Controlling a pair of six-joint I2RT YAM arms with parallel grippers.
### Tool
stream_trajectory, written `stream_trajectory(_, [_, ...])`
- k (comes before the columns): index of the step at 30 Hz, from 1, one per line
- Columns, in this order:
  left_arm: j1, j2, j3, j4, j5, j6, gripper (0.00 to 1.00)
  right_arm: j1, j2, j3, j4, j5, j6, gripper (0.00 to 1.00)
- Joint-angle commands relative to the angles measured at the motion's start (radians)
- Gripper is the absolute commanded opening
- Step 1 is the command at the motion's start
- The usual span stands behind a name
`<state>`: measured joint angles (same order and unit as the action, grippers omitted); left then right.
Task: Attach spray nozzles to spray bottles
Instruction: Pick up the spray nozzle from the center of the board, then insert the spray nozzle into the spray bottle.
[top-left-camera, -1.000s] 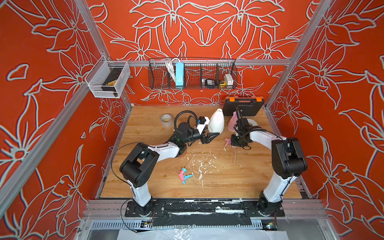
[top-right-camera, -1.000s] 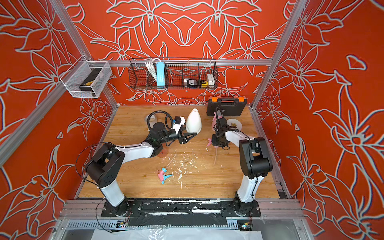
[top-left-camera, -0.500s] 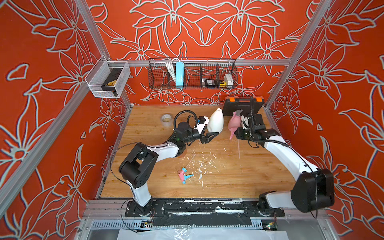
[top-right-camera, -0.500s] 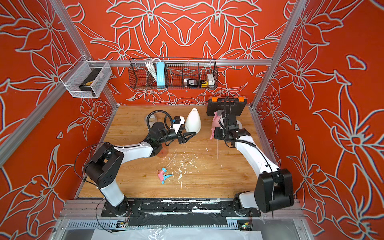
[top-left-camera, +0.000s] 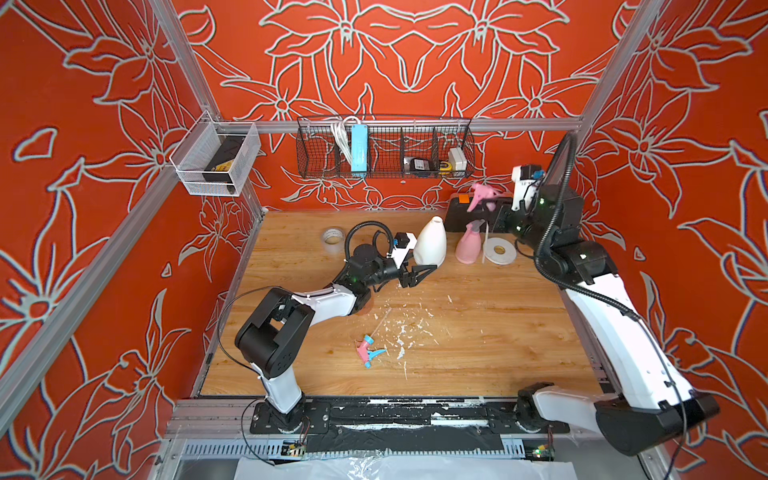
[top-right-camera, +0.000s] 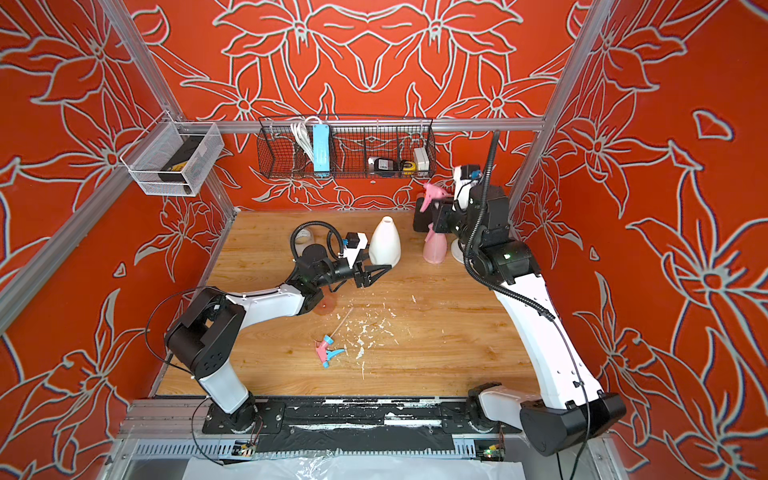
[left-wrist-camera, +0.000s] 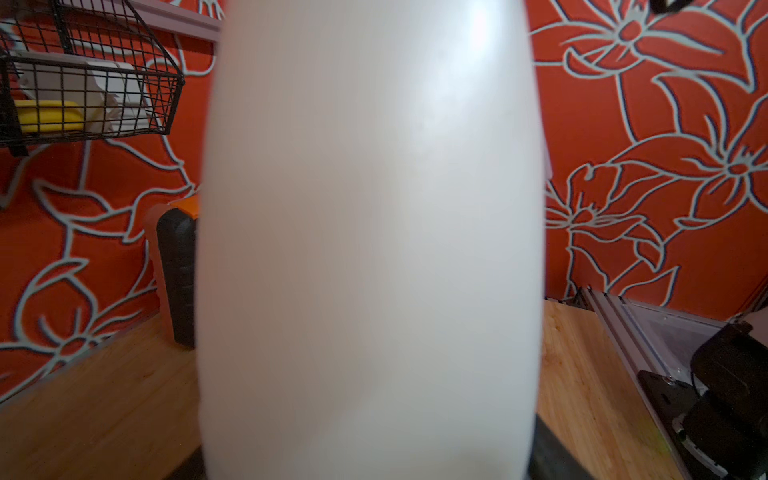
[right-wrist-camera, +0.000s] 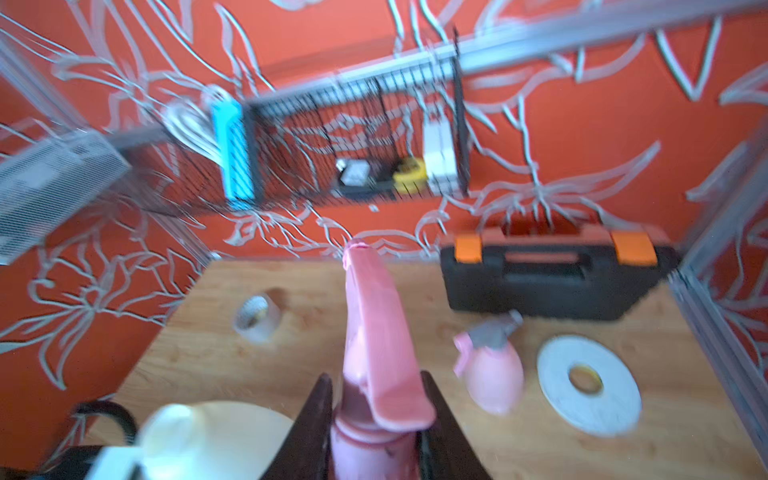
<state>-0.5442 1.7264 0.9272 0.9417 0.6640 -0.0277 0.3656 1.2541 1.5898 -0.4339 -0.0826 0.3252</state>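
Note:
A white spray bottle (top-left-camera: 430, 241) (top-right-camera: 384, 241) stands upright at mid-table. My left gripper (top-left-camera: 424, 274) (top-right-camera: 378, 274) is shut on its base, and the bottle (left-wrist-camera: 370, 228) fills the left wrist view. My right gripper (top-left-camera: 492, 205) (right-wrist-camera: 376, 376) is raised at the back right, shut on an all-pink spray nozzle (top-left-camera: 482, 195) (right-wrist-camera: 374, 324). A pink spray bottle (top-left-camera: 467, 247) (right-wrist-camera: 492, 374) with a grey-topped nozzle on it stands below. A pink-and-blue nozzle (top-left-camera: 368, 349) (top-right-camera: 326, 351) lies on the table. Something orange-pink (top-right-camera: 325, 306) peeks from under the left forearm.
A black toolbox (top-left-camera: 457, 212) (right-wrist-camera: 552, 282) sits at the back right. A flat white tape roll (top-left-camera: 498, 250) lies beside the pink bottle, and a clear tape roll (top-left-camera: 332, 236) at the back left. A wire basket (top-left-camera: 384, 147) hangs on the back wall. White flakes (top-left-camera: 411, 328) litter the table.
My right arm has lifted from the table and swung up toward the back right corner with the pink nozzle. The left arm and white bottle have stayed put.

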Motion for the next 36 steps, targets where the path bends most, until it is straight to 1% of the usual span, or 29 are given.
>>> stream_trajectory(1, [-0.014,-0.004,-0.005,0.07,0.018,-0.022,0.49,0.062,0.056,0.106,0.088,0.035,-0.073,0.14])
stream_trajectory(6, [-0.016,0.005,-0.006,0.109,0.017,-0.063,0.49,0.111,0.149,0.234,0.181,-0.056,-0.057,0.14])
stream_trajectory(9, [-0.016,0.005,0.001,0.091,0.018,-0.053,0.49,0.141,0.209,0.299,0.199,-0.128,-0.062,0.14])
stream_trajectory(12, [-0.016,-0.003,0.002,0.069,0.022,-0.036,0.49,0.158,0.243,0.319,0.238,-0.162,-0.06,0.14])
stream_trajectory(17, [-0.016,-0.01,-0.001,0.043,0.023,-0.01,0.5,0.165,0.281,0.357,0.248,-0.176,-0.047,0.14])
stream_trajectory(27, [-0.016,-0.001,0.004,0.041,0.031,-0.012,0.5,0.171,0.283,0.369,0.239,-0.172,-0.053,0.14])
stream_trajectory(36, [-0.013,-0.001,0.007,0.04,0.038,-0.017,0.5,0.171,0.254,0.305,0.26,-0.164,-0.055,0.13])
